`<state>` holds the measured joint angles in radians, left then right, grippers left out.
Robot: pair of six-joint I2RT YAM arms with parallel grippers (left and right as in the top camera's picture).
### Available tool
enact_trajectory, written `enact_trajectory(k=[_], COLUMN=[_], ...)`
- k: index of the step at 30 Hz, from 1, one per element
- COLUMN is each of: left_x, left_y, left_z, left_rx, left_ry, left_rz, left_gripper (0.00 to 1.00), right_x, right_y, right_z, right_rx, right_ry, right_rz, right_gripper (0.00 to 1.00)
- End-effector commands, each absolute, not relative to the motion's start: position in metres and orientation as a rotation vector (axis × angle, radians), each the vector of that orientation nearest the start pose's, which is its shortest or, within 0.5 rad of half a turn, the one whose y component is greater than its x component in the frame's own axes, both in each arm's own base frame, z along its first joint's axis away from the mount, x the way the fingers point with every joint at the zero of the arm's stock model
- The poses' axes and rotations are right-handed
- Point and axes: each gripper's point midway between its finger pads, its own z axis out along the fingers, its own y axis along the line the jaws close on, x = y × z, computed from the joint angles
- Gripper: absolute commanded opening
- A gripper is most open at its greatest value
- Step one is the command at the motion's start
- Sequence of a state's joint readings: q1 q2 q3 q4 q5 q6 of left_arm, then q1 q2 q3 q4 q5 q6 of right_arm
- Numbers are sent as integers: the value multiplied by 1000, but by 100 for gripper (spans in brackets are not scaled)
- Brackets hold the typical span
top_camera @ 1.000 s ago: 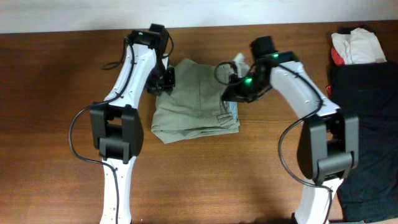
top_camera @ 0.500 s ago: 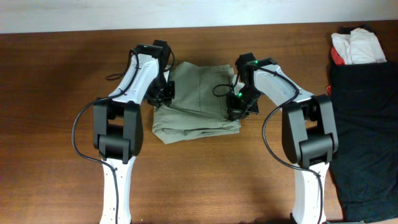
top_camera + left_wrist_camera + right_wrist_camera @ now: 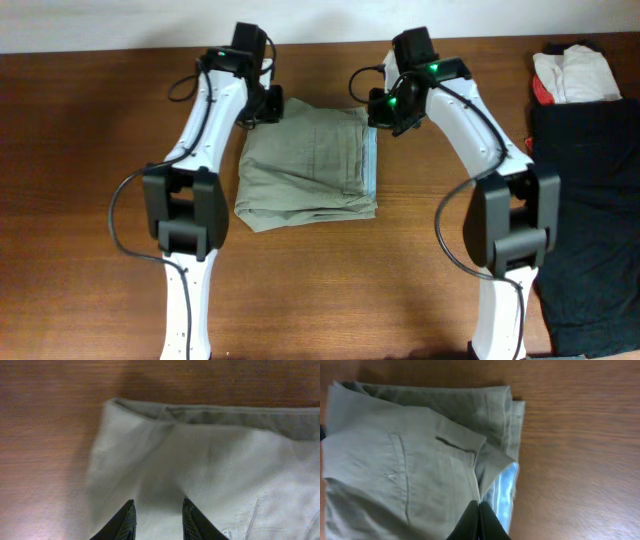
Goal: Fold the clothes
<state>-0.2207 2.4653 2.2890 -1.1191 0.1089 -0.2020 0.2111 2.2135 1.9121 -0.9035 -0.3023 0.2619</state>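
Note:
The khaki-beige shorts (image 3: pixel 305 160) lie folded in a flat, roughly square stack at the middle of the table, with a pale blue lining showing along the right edge (image 3: pixel 374 165). My left gripper (image 3: pixel 268 105) is open and empty just over the far left corner of the shorts (image 3: pixel 200 460), its fingers (image 3: pixel 157 502) apart above the cloth. My right gripper (image 3: pixel 385 115) is at the far right corner; its fingers (image 3: pixel 479 505) are pressed together over the waistband edge and back pocket (image 3: pixel 420 465), with no cloth seen between them.
A black garment (image 3: pixel 590 200) covers the right edge of the table, and a small white and red bundle (image 3: pixel 570 75) sits at its far end. Bare brown wood (image 3: pixel 100 200) surrounds the shorts.
Both grippers have moved from the sides of the shorts to the far corners. The right gripper has left the right edge. The shorts now lie flatter and squarer.

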Motion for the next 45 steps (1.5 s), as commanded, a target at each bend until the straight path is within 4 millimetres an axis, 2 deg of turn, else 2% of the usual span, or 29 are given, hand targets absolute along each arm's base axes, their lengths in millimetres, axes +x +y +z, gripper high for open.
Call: enact_trajectory(k=[1,3,5,7,9,11,12,13,14,15,16,17,18,19,20,21,24,27,28,29,30,32,34,35,38,40,41,43,45], left_x=[528,530,528,524,525,530,534,539,541,539,532,516,505,486,476,467,440,428,424,421,419,423,436,448,487,512,525,522,510], left_y=[-143,-139,-135,-127,-114,-95,-90,-85,-79,-72,-65,-57,-54,-60,-71,-83,-93,-110,-111,-112,-114,-118,-115,-109,-60,5,66,157,213], left_z=[24,7,-9,-26,-24,1,22,52,79,101,113,113,107,91,81,70,31,14,8,3,-1,-3,-5,-6,-9,-11,-9,-5,-3], left_rx=[77,66,56,43,23,-13,-26,-42,-52,-65,-76,-95,-89,-23,47,109,120,178,183,184,188,201,137,34,-335,-672,-920,-1244,-1443], left_ry=[2924,2941,2971,3005,3007,2986,2958,2915,2878,2855,2864,2928,2987,3086,3125,3150,3256,3247,3251,3261,3263,3232,3196,3165,3042,2908,2761,2544,2398], left_rz=[-269,-259,-250,-204,-138,-67,-74,-80,-65,-39,-13,-14,-37,-177,-327,-457,-541,-735,-756,-759,-765,-789,-776,-765,-707,-629,-598,-578,-560], left_gripper=[30,30,31,36,36,37,38,41,52,99,99,99,99,99,99,99,99,98,97,90,77,27,1,1,1,1,1,1,1], right_x=[492,490,486,482,478,473,475,479,482,484,483,482,481,479,478,478,478,477,476,476,477,477,477,477,477,477,477,477,477], right_y=[174,170,158,141,118,96,90,85,80,76,70,62,54,44,34,22,-11,-31,-35,-38,-40,-40,-40,-40,-40,-40,-40,-40,-40], right_z=[52,23,7,-3,-7,-3,7,24,45,65,91,114,131,141,146,146,146,146,146,146,146,146,146,146,146,146,146,146,146], right_rx=[-27,-4,30,75,216,287,306,321,325,332,336,326,340,370,400,436,539,600,612,621,625,626,626,626,626,625,626,626,626], right_ry=[2857,2910,2956,2999,3029,3050,3043,3023,2996,2972,2949,2929,2912,2906,2901,2898,2879,2867,2865,2861,2858,2858,2858,2858,2858,2858,2858,2858,2858], right_rz=[645,624,542,435,290,210,210,216,220,217,207,200,199,197,194,189,183,181,179,178,177,177,178,178,178,178,178,178,178], right_gripper=[4,4,4,4,4,4,4,4,4,13,62,99,99,99,99,99,99,99,99,99,99,99,99,99,99,99,99,99,99])
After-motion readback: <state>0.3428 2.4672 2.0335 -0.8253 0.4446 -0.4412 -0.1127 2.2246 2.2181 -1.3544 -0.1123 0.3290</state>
